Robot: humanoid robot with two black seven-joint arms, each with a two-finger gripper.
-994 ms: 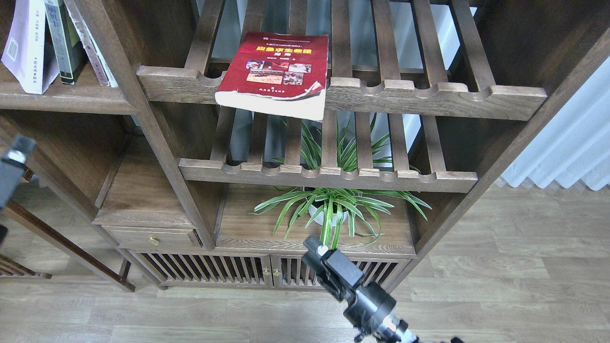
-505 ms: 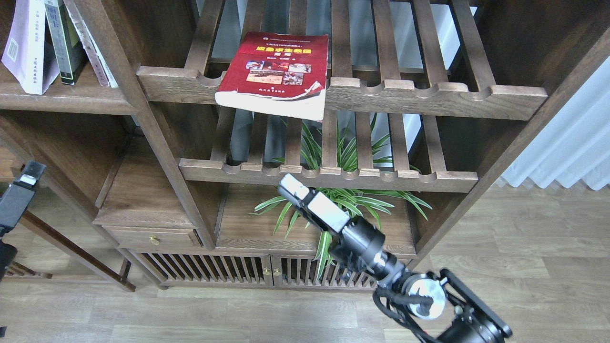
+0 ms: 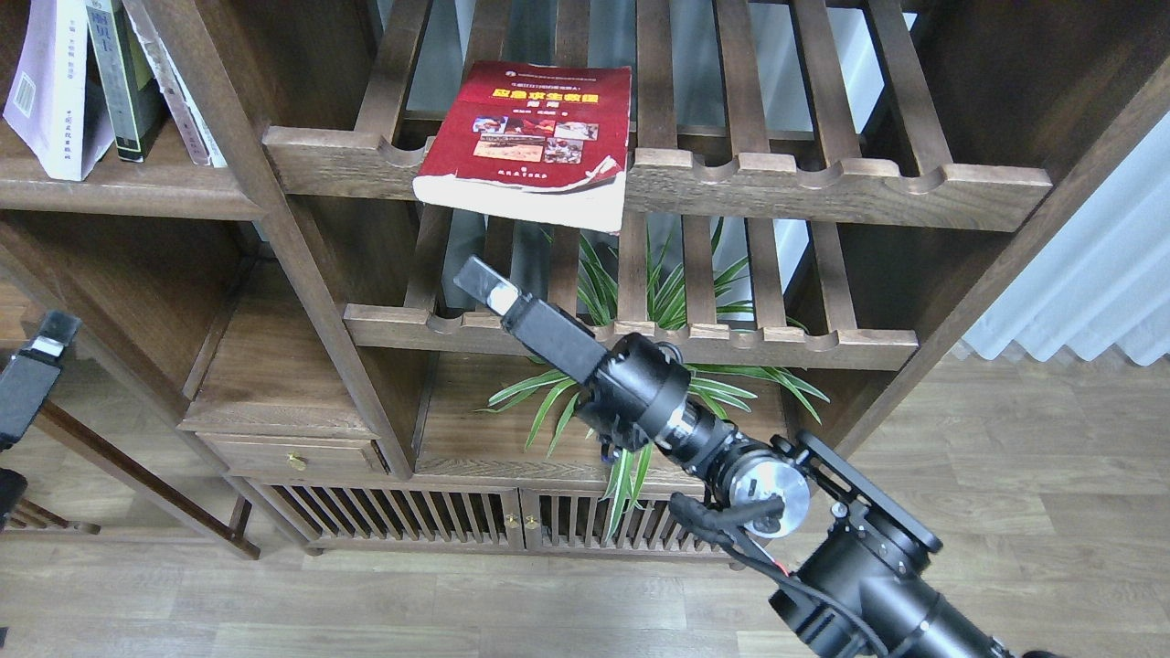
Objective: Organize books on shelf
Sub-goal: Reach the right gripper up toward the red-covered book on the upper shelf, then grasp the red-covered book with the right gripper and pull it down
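Observation:
The red book (image 3: 535, 137) with a yellow title lies flat on the upper slatted rack, its near edge overhanging the front rail. The cream-white book (image 3: 50, 87) and the dark grey book (image 3: 119, 78) stand on the flat dark-brown shelf (image 3: 119, 194) at the top left, with a thin book (image 3: 178, 100) leaning beside them. My right gripper (image 3: 480, 279) points up and left in front of the lower slatted rack, below the red book and apart from it. Its fingers cannot be told apart. My left gripper (image 3: 47, 336) is at the far left edge, pointing up and slightly right.
Two slatted racks with scalloped front rails (image 3: 640, 343) fill the middle bay. A potted spider plant (image 3: 640, 393) stands under the lower rack, behind my right arm. A small drawer (image 3: 292, 454) and slatted cabinet doors (image 3: 411, 521) are below. A white curtain (image 3: 1097, 283) hangs at the right.
My right arm has risen and reached up and left, from near the floor to the lower rack. My left gripper has dropped slightly at the left edge. The books have not moved.

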